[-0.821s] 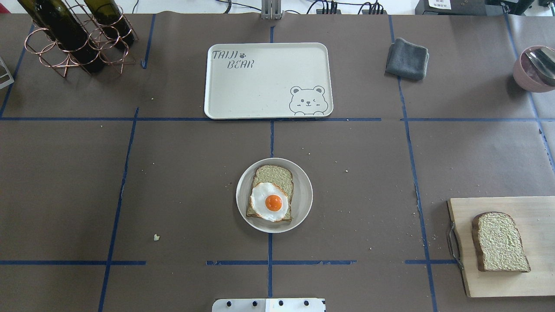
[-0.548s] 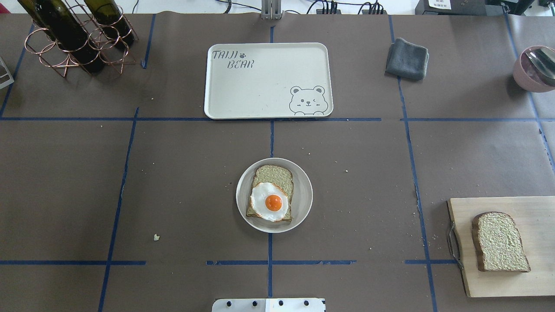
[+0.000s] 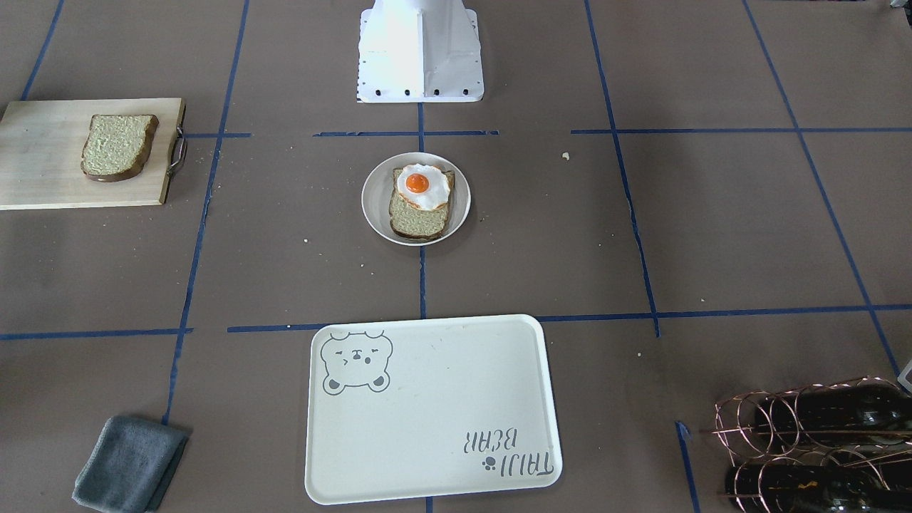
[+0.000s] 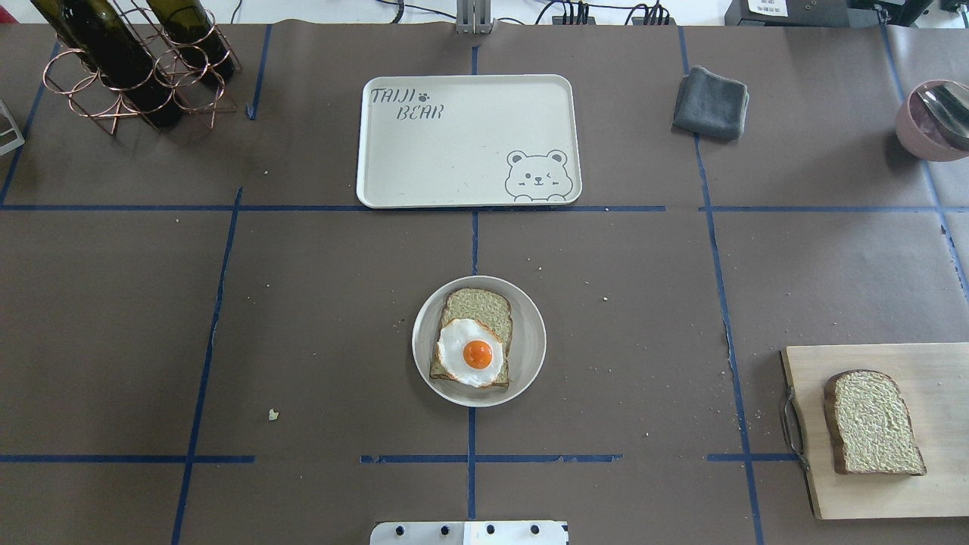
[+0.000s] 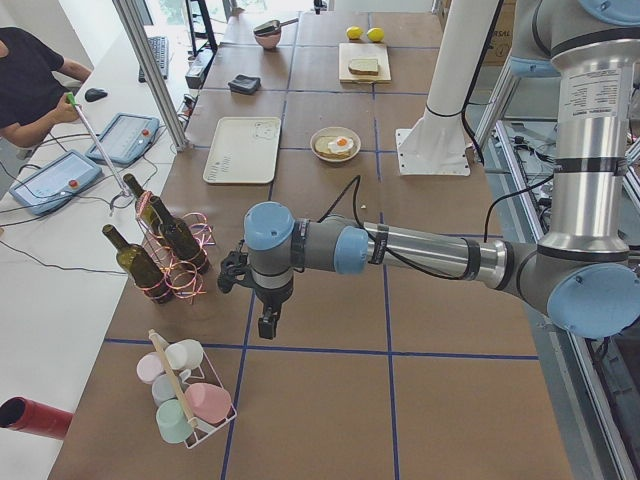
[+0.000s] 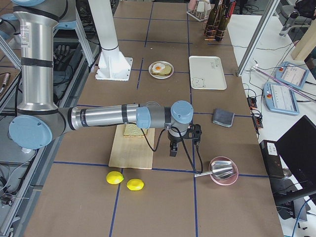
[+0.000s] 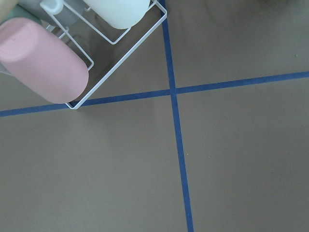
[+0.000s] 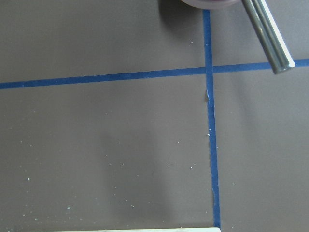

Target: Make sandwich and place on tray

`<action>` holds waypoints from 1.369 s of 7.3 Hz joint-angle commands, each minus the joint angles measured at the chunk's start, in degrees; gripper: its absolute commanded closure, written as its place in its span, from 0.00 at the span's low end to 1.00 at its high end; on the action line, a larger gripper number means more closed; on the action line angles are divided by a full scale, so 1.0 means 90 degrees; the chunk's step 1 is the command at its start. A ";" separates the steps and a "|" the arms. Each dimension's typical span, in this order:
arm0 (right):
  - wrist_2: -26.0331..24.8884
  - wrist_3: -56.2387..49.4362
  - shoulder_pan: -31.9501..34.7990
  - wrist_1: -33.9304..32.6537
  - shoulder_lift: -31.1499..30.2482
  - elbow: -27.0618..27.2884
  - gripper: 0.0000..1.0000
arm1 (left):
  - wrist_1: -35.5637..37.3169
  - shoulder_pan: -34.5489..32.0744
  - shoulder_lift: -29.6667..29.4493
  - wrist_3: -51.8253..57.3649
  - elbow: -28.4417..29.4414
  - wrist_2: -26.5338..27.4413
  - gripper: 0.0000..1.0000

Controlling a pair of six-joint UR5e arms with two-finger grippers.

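Observation:
A small white plate at the table's middle holds one bread slice with a fried egg on top. The second bread slice lies on the wooden cutting board at the right. The cream bear tray lies bare at the far middle. My left gripper hangs over the table past the wine rack, seen only in the exterior left view. My right gripper hangs beside the cutting board, seen clearly only in the exterior right view. I cannot tell whether either is open or shut.
A copper wine rack with bottles stands far left. A grey cloth and a pink bowl with a metal scoop lie far right. A white cup rack and two lemons sit at the table's ends.

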 commanded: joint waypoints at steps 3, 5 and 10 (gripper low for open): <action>0.0295 0.0593 -0.1005 0.1068 0.0042 0.0423 0.00 | -0.0813 0.0282 0.0053 0.0057 -0.0013 -0.1630 0.00; 0.0149 0.1936 -0.1912 0.1526 0.0383 0.0686 0.00 | -0.1020 0.0380 0.0053 0.0038 -0.0032 -0.1783 0.00; -0.1356 0.6172 -0.4426 0.2076 0.1420 0.1291 0.01 | -0.1021 0.0409 -0.0015 -0.0001 -0.0061 -0.1305 0.00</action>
